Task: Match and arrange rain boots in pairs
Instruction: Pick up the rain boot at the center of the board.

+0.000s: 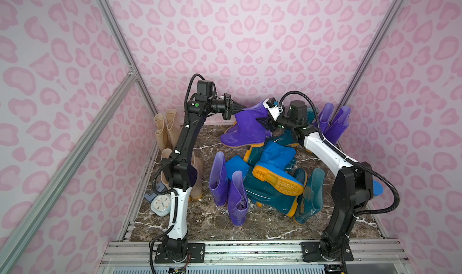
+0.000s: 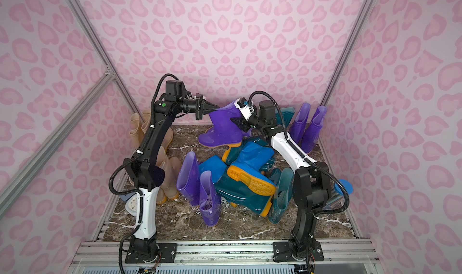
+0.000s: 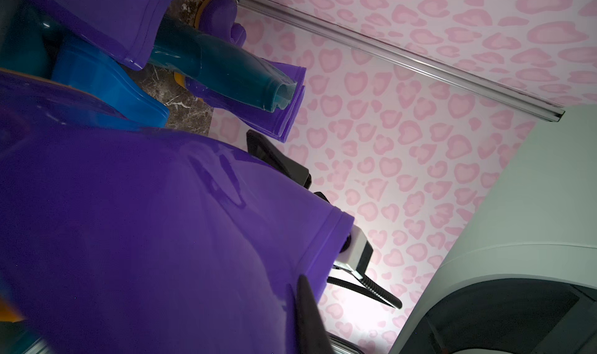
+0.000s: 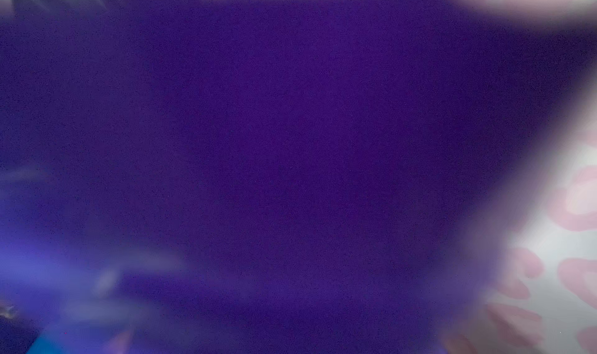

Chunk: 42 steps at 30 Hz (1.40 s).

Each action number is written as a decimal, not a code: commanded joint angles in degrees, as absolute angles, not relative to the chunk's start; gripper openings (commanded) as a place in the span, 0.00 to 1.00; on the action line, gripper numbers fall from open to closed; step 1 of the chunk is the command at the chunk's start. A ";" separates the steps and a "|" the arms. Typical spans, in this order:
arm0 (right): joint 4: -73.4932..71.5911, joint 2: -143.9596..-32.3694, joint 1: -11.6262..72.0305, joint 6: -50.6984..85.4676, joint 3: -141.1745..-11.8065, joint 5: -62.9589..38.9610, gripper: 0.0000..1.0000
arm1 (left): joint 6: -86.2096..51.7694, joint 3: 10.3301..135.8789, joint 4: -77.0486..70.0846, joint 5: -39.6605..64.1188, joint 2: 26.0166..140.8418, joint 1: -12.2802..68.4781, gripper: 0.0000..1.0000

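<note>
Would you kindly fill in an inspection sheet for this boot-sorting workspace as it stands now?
Surface: dark marble-pattern tabletop, bare along the front.
Job's things: lifted purple boot in the air at the back; teal boots and a sole-up blue boot piled mid-table; beige boots upright at left; purple pair upright at back right.
Clutter: alarm clock by the left arm's base.
End effectors: left end effector shut on the lifted purple boot's rim; right end effector against its shaft, grip unclear.
Cables: black hoses loop off both arms; no snag seen.
Surroundings: pink-print walls, aluminium frame.
</note>
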<state>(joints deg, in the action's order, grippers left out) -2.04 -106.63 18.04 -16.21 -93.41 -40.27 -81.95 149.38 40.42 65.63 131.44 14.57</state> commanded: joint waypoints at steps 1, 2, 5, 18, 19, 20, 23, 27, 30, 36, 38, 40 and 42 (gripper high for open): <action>-5.81 -105.09 18.70 -12.83 -90.55 -44.08 0.00 | -79.94 149.38 37.80 67.79 130.25 14.65 0.20; -8.23 -104.05 19.09 -10.86 -88.48 -43.10 0.00 | -79.98 149.41 37.53 67.53 130.26 14.64 0.24; -15.37 -101.33 20.20 -3.85 -83.02 -32.66 0.00 | -80.45 149.62 35.85 66.01 130.31 14.22 0.51; -16.73 -102.67 25.54 22.22 -87.59 0.38 0.00 | -77.35 126.97 33.06 45.30 112.86 11.40 0.91; -16.74 -103.31 26.50 22.32 -87.72 1.04 0.00 | -76.33 129.44 35.25 45.37 114.28 11.69 0.93; -17.60 -103.78 27.31 22.49 -87.11 1.15 0.00 | -75.32 131.51 37.31 45.12 115.59 12.11 0.94; -19.83 -106.71 29.93 19.43 -85.84 2.85 0.00 | -74.53 137.11 39.41 47.34 121.33 13.09 0.95; -20.66 -110.27 30.93 20.57 -84.71 0.27 0.00 | -74.16 143.65 40.73 48.41 128.31 14.06 0.95; -24.37 -110.67 31.76 20.04 -81.79 1.24 0.00 | -72.54 144.01 42.18 48.70 131.60 14.13 0.95; -19.24 -114.21 32.02 18.63 -84.86 0.78 0.00 | -71.37 144.45 39.14 49.45 131.31 13.84 0.96; -18.55 -114.93 32.10 18.55 -85.25 0.40 0.00 | -70.13 145.14 40.19 47.29 130.76 13.45 0.98; -19.40 -115.05 32.08 18.98 -85.00 0.36 0.00 | -69.41 146.31 40.77 48.19 132.03 13.07 1.00; -19.11 -115.55 32.15 18.81 -85.43 -0.15 0.00 | -68.26 147.54 42.17 48.74 133.20 13.32 1.00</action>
<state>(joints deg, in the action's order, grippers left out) -21.87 -114.34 32.23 19.40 -85.30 -1.13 -70.85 146.41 41.45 48.25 132.07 13.23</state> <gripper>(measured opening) 0.063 0.999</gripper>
